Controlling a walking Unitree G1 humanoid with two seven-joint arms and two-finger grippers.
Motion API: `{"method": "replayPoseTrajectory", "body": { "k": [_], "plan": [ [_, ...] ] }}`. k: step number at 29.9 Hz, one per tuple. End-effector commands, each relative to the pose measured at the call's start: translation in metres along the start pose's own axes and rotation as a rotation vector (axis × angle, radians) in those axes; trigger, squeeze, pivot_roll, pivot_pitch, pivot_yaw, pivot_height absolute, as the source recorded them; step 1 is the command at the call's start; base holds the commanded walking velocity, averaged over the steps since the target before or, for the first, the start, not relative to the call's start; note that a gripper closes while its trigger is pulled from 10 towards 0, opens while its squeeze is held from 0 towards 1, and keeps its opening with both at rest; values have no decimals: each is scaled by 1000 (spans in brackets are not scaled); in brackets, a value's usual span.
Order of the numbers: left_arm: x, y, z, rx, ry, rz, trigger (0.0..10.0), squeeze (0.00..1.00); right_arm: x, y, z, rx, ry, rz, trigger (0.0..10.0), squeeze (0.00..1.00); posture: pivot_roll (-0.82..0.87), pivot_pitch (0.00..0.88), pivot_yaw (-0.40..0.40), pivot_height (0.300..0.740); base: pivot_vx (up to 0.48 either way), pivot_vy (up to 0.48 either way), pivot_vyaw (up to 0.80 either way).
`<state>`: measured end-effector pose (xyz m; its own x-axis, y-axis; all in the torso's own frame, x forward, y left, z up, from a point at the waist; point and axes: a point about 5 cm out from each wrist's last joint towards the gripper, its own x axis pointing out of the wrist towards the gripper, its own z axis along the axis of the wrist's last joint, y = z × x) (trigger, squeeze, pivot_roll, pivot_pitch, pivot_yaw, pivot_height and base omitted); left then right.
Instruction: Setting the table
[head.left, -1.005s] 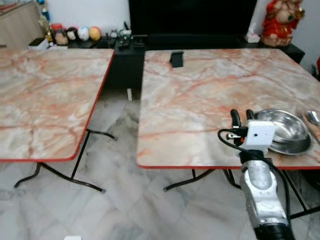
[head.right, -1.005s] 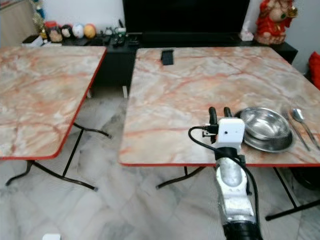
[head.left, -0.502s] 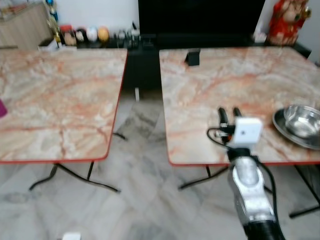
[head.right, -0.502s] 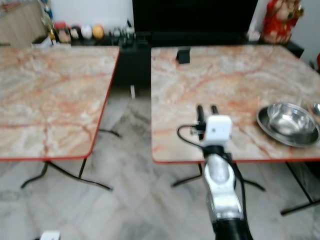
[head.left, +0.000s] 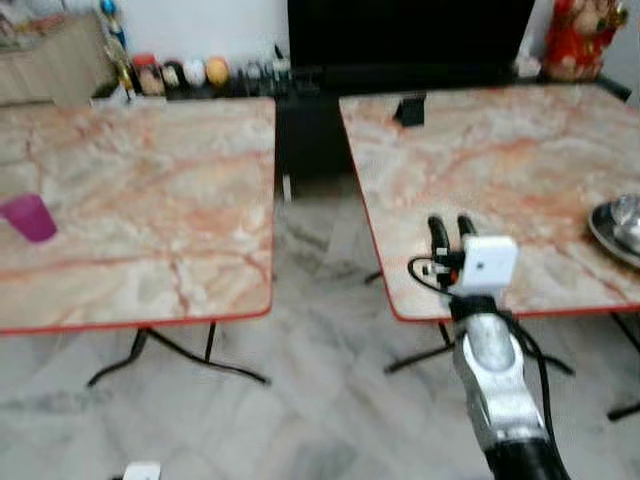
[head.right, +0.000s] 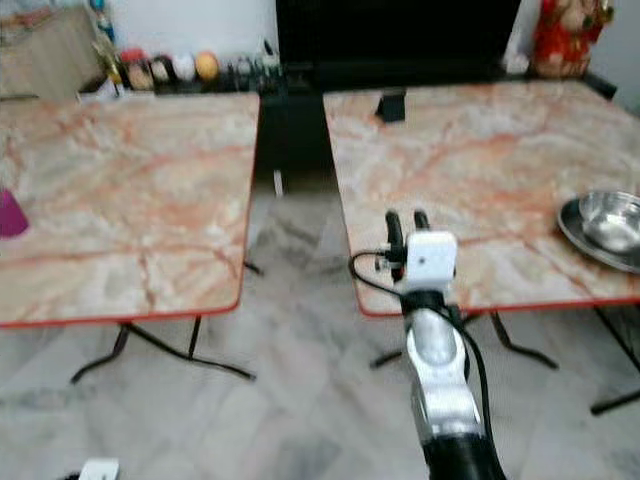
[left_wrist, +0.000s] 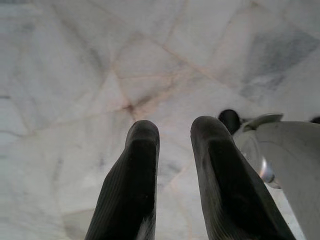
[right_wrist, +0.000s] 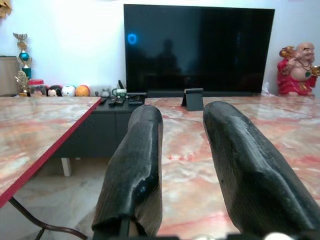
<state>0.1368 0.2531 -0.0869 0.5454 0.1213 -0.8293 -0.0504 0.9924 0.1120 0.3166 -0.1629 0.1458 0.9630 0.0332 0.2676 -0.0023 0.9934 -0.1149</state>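
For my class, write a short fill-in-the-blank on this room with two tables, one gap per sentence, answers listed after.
1. The cup on the left table is coloured ____.
2. The steel bowl sits on the ____ table.
3. The right claw holds ____.
4. The left claw points down at the ____.

Missing words: purple; right; nothing; floor

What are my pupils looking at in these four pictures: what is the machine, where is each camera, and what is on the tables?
It is a walking humanoid robot. Two pictures come from cameras in its head, looking down at two marble-patterned tables. The left table carries a purple cup; the right table carries a steel bowl near its edge. The silver arm ends in the right gripper, open and empty. The other two cameras sit on the wrists: one looks along the right gripper towards a television, the other along the left gripper, open, at the floor.
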Motion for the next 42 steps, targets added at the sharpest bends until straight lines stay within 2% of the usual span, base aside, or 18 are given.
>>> {"method": "replayPoseTrajectory", "body": {
  "k": [1, 14, 20, 29, 31, 33, 35, 38, 42],
  "plan": [
    [0, 0, -1, -6, 4, 4, 10000, 0, -2, -4, -4, 10, 20, -5, 10000, 0, -58, 0, 43, 740, 0, 319, 0],
    [0, 2, -1, -22, 0, 8, 10000, 0, 1, -7, -9, -5, 45, 55, 10000, 0, -51, 0, 29, 740, 0, 318, 0],
    [0, -1, 0, -17, -2, 5, 10000, 0, -2, -16, -26, -5, 123, 39, 10000, 0, -47, 0, 21, 740, 0, 0, 0],
    [1, -3, 1, -23, -3, 5, 10000, 0, -12, -42, -59, -1, 302, 1, 10000, 0, -46, 0, 16, 740, 0, 0, 0],
    [1, -3, 1, -24, -3, 5, 10000, 0, -18, -48, -70, 7, 357, -28, 10000, 0, -47, 0, 16, 740, 0, 0, 0],
    [1, -3, 0, -24, -2, 5, 10000, 0, -30, -59, -86, 4, 439, -99, 10000, 0, -45, 0, 15, 740, 0, 0, 0],
    [1, -3, 0, -24, -1, 5, 10000, 0, -46, -65, -104, 48, 545, -151, 10000, 0, -47, 0, 15, 740, 0, 0, 0],
    [1, -4, -1, -25, -1, 4, 10000, 0, -72, -68, -127, 86, 680, -184, 10000, 0, -44, 0, 15, 740, 0, 0, 0],
    [1, -4, -1, -27, -2, 5, 10000, 0, -103, -62, -148, 84, 841, -174, 10000, 0, -40, 0, 15, 740, 0, 0, 0]
  ]
}}
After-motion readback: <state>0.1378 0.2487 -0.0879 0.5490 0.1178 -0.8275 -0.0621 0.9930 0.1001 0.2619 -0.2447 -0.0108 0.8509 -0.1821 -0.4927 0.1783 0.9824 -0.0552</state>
